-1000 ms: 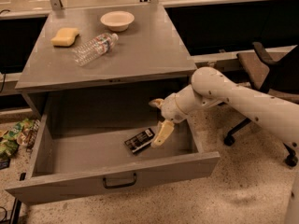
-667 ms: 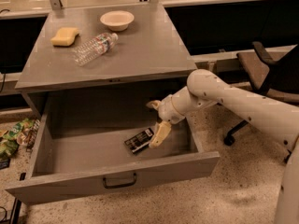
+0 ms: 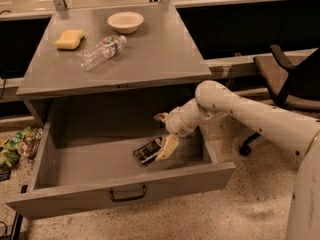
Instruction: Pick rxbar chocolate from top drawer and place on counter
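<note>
**Item: top drawer open, gripper inside, bar on the drawer floor**

- Grey cabinet, seen from in front and above. The counter (image 3: 150, 54) is its flat top.
- The top drawer (image 3: 75, 201) is pulled out toward 6 o'clock. A black bar handle (image 3: 128, 194) sits at the middle of the front panel.
- The rxbar chocolate (image 3: 147, 151) has a black wrapper with pale lettering. It lies flat on the drawer floor at about 3 o'clock from the floor's centre, turned at a slant.
- One white arm (image 3: 250, 116) enters from 3 o'clock and reaches over the drawer's right wall.
- The gripper (image 3: 159, 137) is down inside the drawer, pointing toward 9 o'clock.
- Fingers are spread wide with nothing between them. The upper finger (image 3: 161, 117) is near the drawer's back to the left of the wrist. The lower finger (image 3: 168, 147) slants toward 6 o'clock and sits against the right end of the bar. Whether it touches the wrapper or only overlaps it cannot be told.
- The bar is not grasped.

On the counter:
- Pale bowl (image 3: 125, 21) at 12 o'clock, near the back edge.
- Yellow sponge (image 3: 70, 39) at 10 o'clock.
- Clear plastic bottle (image 3: 101, 51) on its side at 9 o'clock from centre, between the sponge and the bowl but nearer the front. Its cap end points toward 2 o'clock.

Surroundings:
- Dark office chair (image 3: 280, 76) at 3 o'clock from the cabinet, behind the arm.
- Loose snack packets (image 3: 15, 145) on the floor at 9 o'clock from the drawer.
</note>
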You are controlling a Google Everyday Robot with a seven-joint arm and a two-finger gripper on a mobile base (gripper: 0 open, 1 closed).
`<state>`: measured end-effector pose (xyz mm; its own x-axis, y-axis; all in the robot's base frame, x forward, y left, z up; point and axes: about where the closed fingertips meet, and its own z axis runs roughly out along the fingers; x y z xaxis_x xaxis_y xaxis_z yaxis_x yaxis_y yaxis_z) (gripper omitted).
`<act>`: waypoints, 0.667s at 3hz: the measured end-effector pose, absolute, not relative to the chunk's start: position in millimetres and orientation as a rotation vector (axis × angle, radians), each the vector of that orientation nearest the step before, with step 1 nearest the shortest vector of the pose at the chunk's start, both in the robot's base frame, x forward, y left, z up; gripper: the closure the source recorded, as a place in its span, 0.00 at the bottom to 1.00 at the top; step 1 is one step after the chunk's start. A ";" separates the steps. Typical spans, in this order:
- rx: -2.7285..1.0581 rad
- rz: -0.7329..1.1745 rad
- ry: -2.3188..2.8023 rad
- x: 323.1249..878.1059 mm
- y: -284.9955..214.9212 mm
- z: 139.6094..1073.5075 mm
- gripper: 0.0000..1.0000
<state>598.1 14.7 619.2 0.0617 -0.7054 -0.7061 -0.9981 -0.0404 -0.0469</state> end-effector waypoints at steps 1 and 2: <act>-1.815 0.682 1.674 596.3 19.3 610.1 0.00; -1.805 0.682 1.664 594.0 19.7 603.3 0.16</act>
<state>594.0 19.7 603.3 0.0888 -0.6965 -0.7121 -0.9959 -0.0489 -0.0764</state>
